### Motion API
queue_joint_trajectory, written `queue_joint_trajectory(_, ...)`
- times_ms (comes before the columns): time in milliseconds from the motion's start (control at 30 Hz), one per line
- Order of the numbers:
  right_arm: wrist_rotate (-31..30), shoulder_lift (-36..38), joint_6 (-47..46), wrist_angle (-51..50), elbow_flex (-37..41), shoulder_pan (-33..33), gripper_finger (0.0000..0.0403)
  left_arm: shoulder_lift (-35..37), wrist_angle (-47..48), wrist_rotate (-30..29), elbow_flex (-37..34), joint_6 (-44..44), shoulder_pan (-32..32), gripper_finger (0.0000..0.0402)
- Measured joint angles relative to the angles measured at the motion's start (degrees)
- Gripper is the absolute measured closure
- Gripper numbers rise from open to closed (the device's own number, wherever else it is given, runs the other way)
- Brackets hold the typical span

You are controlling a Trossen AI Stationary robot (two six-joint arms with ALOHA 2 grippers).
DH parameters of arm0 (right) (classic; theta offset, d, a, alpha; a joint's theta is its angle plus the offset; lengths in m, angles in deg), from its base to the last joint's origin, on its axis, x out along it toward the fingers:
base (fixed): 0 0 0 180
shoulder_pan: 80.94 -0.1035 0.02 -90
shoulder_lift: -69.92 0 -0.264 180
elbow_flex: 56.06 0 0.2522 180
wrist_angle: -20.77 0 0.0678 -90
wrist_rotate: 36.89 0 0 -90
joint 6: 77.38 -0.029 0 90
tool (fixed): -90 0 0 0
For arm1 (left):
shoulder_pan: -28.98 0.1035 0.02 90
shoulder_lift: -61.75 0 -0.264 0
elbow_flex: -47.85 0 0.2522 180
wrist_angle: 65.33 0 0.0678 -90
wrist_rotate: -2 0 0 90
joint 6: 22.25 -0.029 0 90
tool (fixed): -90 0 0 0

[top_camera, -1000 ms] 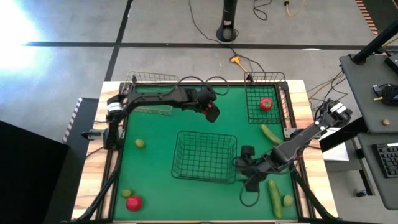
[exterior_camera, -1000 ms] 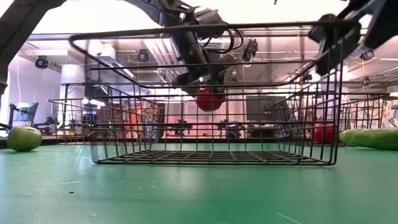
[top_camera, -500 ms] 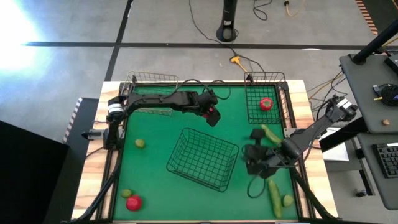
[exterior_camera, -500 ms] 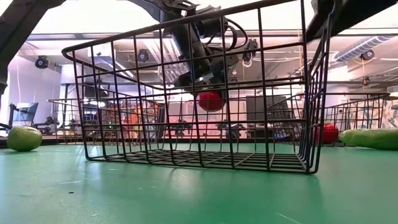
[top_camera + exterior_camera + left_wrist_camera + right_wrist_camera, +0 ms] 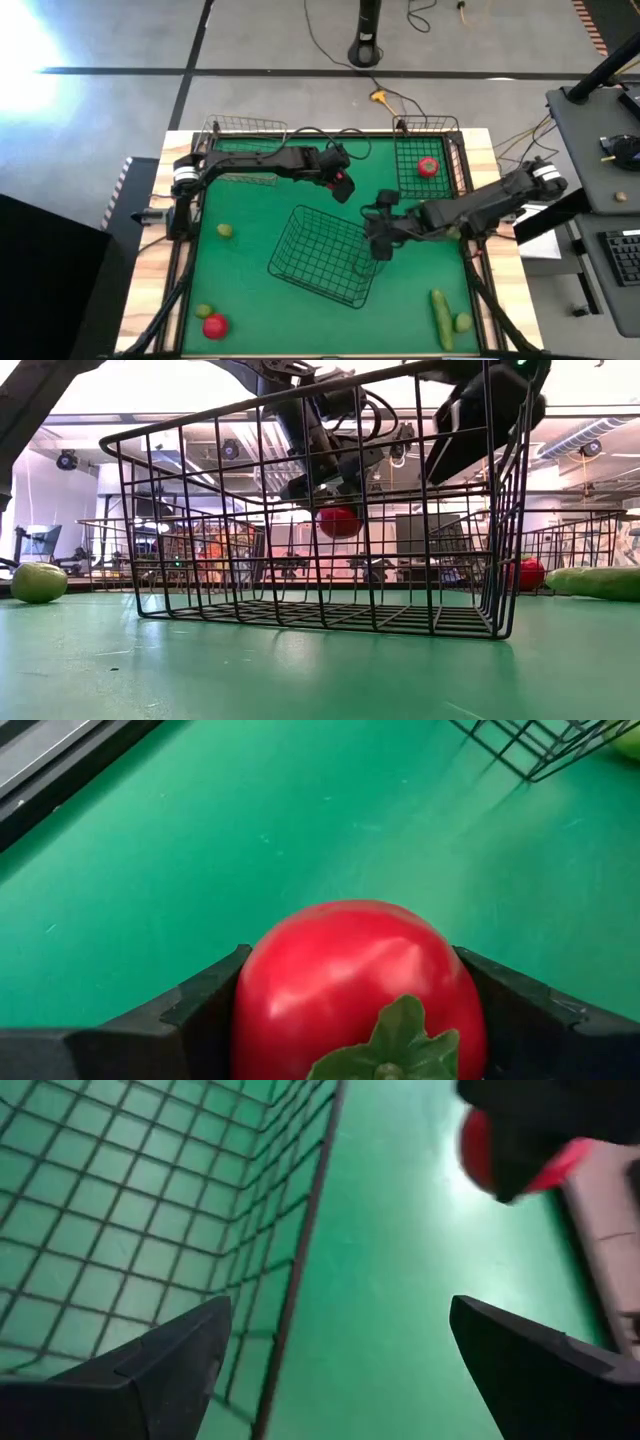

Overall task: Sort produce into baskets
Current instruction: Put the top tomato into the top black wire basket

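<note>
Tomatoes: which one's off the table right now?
The tomato gripped by the left gripper, held above the mat. One other sits in the small basket at the far right; the third lies at the near-left corner.

The large dark wire-mesh basket [image 5: 327, 255] fills the middle of the green counter [image 5: 250, 215], with the right gripper [image 5: 380, 232] at its far right corner. Open green lies left of the basket, and between it and the left gripper [image 5: 341, 184] holding a round red tomato [image 5: 339, 521] above.
</note>
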Motion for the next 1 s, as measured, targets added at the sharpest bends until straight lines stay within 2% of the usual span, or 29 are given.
queue_joint_trajectory(200,11.34,-2.85,-0.43,0.84,-2.23,0.93,0.0035,-0.64,-0.55,-0.02,0.0,-0.64,0.08,0.0118)
queue_joint_trajectory(333,16.34,-3.17,0.1,2.0,-5.04,-0.21,0.0035,-0.64,-0.66,-0.02,-0.02,-0.84,0.17,0.0118)
queue_joint_trajectory(433,16.15,-3.12,2.07,1.7,-6.91,-0.96,0.0035,-0.64,-0.72,-0.02,-0.04,-0.9,0.12,0.0118)
queue_joint_trajectory(567,7.08,-3.28,3.24,0.24,-7.18,-0.26,0.0035,-0.64,-0.7,-0.02,-0.04,-0.9,-0.11,0.0118)
queue_joint_trajectory(633,5.43,-4.18,1.94,0.53,-6.46,1.25,0.0035,-0.64,-0.35,-0.02,-0.04,-1.64,-0.11,0.0118)
queue_joint_trajectory(833,16.31,-10.34,1.83,8.51,-5.56,5.17,0.0035,-0.64,0.46,-0.02,-0.04,-2.89,0.72,0.0118)
queue_joint_trajectory(1000,18.84,-14.57,6.42,11.19,-8.8,5.03,0.0035,-0.61,1.4,-0.03,-0.44,-4.12,0.65,0.0118)
